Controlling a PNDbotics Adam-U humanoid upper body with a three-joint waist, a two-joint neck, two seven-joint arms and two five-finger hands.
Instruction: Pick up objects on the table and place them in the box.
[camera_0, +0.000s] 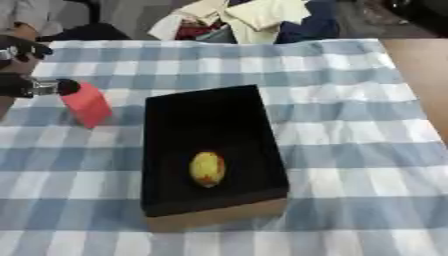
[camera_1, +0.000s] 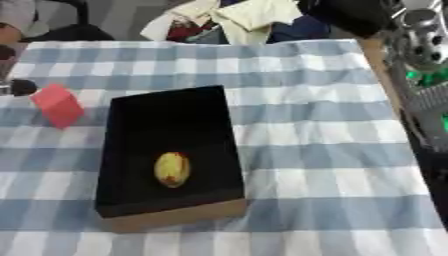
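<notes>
A red block (camera_0: 87, 106) stands on the checked cloth, left of the box. My left hand (camera_0: 35, 86) reaches in from the left edge. One dark fingertip (camera_0: 67, 87) hovers above the block's upper left corner, and another finger (camera_0: 24, 51) is spread well above it. Nothing is curled round the block. The black box (camera_0: 175, 107) with a tan front wall lies open in the middle of the table. A yellow fruit with a red patch (camera_0: 207, 169) lies inside it near the front. My right arm (camera_1: 418, 30) shows, at the upper right in the right eye view.
The blue and white checked cloth (camera_0: 350, 150) covers the table, whose bare wooden edge (camera_0: 424, 70) shows at the right. A heap of clothes (camera_0: 249, 20) lies beyond the far edge. A person's sleeve (camera_0: 22, 15) shows at the far left.
</notes>
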